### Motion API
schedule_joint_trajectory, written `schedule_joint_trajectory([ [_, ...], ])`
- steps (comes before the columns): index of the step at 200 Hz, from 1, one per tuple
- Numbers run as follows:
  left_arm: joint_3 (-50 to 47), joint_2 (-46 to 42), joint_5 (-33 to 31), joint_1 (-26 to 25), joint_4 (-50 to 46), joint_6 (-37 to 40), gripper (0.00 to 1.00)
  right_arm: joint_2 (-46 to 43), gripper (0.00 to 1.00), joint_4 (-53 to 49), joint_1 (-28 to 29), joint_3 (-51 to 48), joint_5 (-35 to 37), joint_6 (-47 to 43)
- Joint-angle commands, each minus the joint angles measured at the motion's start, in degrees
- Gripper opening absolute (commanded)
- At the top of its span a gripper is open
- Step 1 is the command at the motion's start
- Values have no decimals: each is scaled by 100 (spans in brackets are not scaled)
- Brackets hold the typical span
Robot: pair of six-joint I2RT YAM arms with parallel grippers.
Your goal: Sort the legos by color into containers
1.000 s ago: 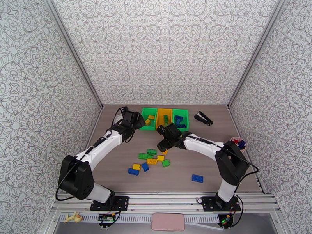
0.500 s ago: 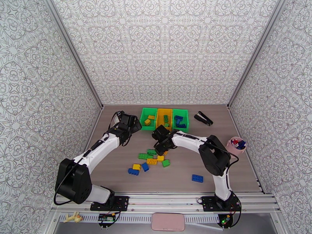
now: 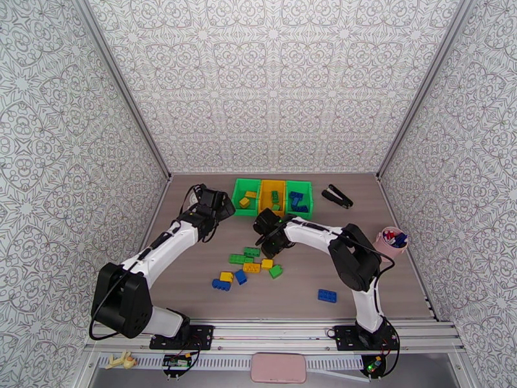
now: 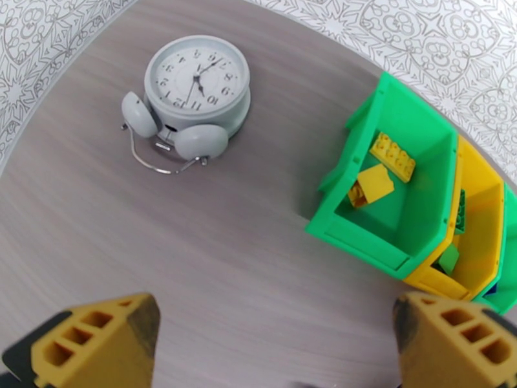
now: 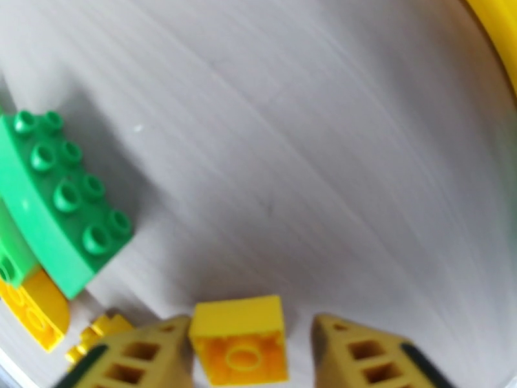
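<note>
Yellow lego, squarish, glossy (hollow underside showing)

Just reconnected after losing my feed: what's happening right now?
The right gripper is down at the lego pile, its open jaws straddling a small yellow brick, not yet clamped. The left gripper hangs open and empty beside the bins. The bins already hold some legos; more wait on the table.
</note>
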Motion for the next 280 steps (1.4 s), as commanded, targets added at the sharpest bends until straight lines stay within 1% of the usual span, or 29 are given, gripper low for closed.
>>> schedule_joint_trajectory([
  [1, -107, 68, 83, -34, -23, -19, 100, -34, 41, -17, 27, -73, 140, 33],
  [14, -107, 46, 81, -32, -33, -15, 100, -98, 37, 58, 31, -109, 190, 57],
  [43, -130, -48, 105, -66, -83, 13, 100, -329, 34, 196, 27, -164, 244, 92],
  [59, -304, -183, 349, -126, 221, 442, 99, -543, 33, 420, 30, -251, 213, 148],
  [83, -700, -503, 401, -330, 623, 972, 100, -946, 32, 1136, 13, -528, 282, 332],
  [100, -928, -772, 470, -472, 702, 1446, 99, -1193, 32, 1711, -10, -669, 465, 468],
  [106, -1006, -883, 396, -550, 692, 1577, 100, -1255, 32, 1939, -39, -704, 502, 506],
  [118, -1151, -1093, 174, -689, 643, 1684, 100, -1331, 32, 2384, -114, -741, 516, 568],
  [143, -1356, -1425, 187, -795, 373, 1787, 100, -1151, 31, 3109, -363, -551, 399, 647],
  [172, -1592, -1727, 337, -857, 122, 1623, 100, -479, 30, 3252, -552, 357, 270, 550],
  [189, -1742, -1855, 403, -859, 70, 1546, 100, -3, 30, 3369, -557, 927, 318, 347],
  [215, -1816, -1918, 461, -817, -31, 1515, 100, 844, 29, 3286, -574, 1958, 371, 199],
  [233, -1812, -1917, 480, -811, -84, 1513, 100, 1419, 30, 3089, -575, 2726, 485, 175],
  [258, -1845, -1922, 513, -791, -86, 1460, 100, 2224, 31, 2096, -610, 4200, 633, 301],
  [280, -1873, -1918, 540, -795, -85, 1409, 100, 2529, 33, 1897, -636, 4764, 573, 284],
])
